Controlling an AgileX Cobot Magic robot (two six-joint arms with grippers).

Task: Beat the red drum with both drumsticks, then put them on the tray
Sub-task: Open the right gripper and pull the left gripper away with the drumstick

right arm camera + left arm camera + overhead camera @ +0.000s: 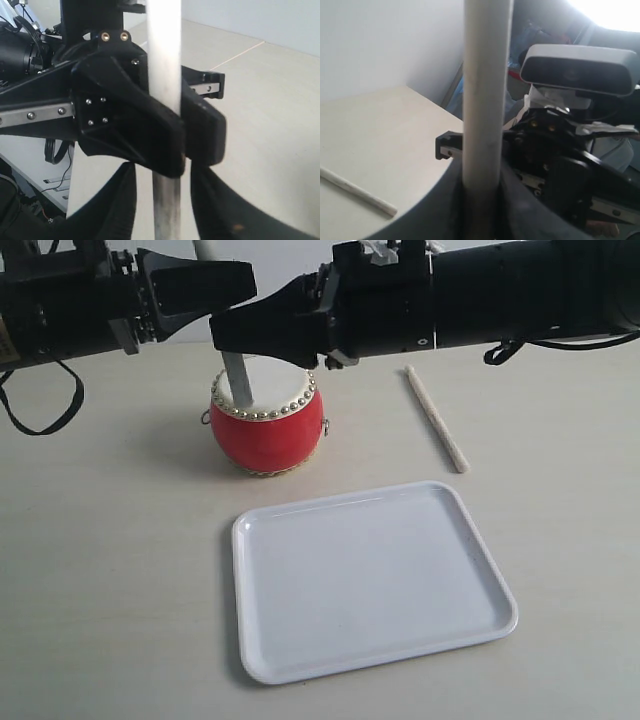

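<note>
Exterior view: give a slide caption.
Left tool holds a pale wooden drumstick upright over the glossy red drum; its twin lies beyond the white plastic tray.

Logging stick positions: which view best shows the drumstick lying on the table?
The exterior view: the loose drumstick lies whole, right of the red drum. The left wrist view catches only one end; the right wrist view shows none of it.
</note>
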